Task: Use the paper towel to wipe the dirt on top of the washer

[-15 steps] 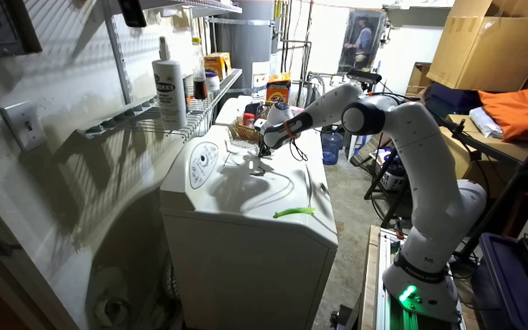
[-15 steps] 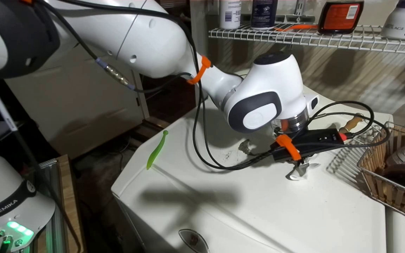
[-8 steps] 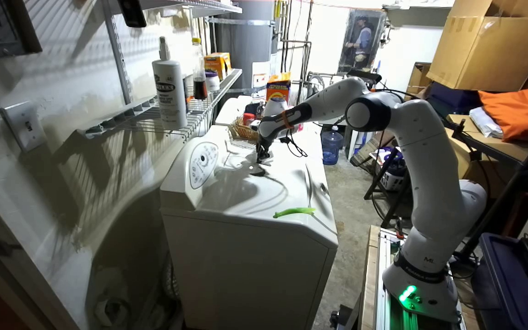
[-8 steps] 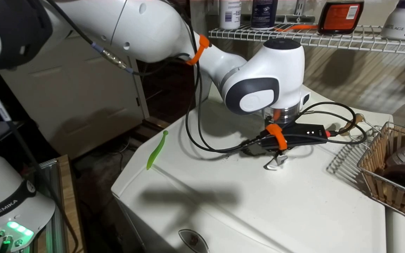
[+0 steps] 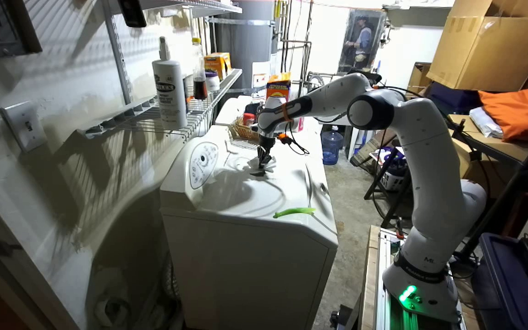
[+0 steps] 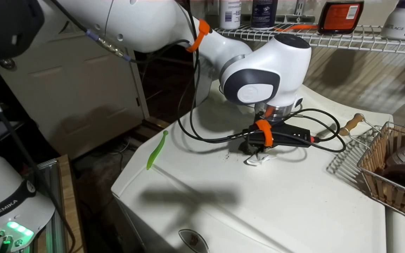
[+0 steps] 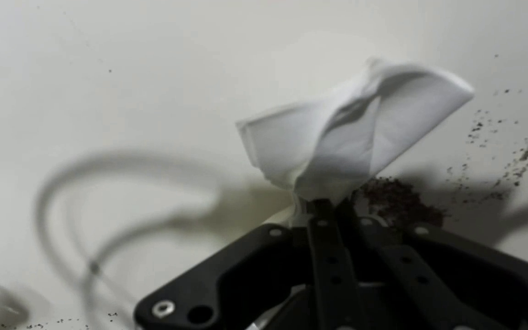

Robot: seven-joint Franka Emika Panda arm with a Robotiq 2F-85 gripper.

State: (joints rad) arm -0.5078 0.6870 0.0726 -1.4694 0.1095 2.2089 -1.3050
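The white washer (image 5: 245,256) fills the middle of an exterior view, and its pale top (image 6: 294,203) spreads below the arm. My gripper (image 7: 332,204) is shut on the paper towel (image 7: 337,137), a crumpled white wad that fans out beyond the fingertips. A dark reddish-brown clump of dirt (image 7: 399,204) lies just right of the fingertips in the wrist view, with scattered specks (image 7: 527,153) further right. In an exterior view the paper towel (image 6: 258,160) hangs low over the lid beside the dirt (image 6: 246,147), which the gripper partly hides. Whether towel and lid touch, I cannot tell.
A wire basket (image 6: 380,151) with bottles stands at the lid's far right, its wooden handle (image 6: 352,123) leaning out. A green strip (image 6: 156,151) lies near the lid's edge. Above the washer's back runs a wire shelf (image 6: 329,40) with bottles. Looped cables hang from the wrist.
My gripper has carried the paper towel across the lid toward the dirt, leftward in an exterior view. The dirt there is now partly covered by the gripper.
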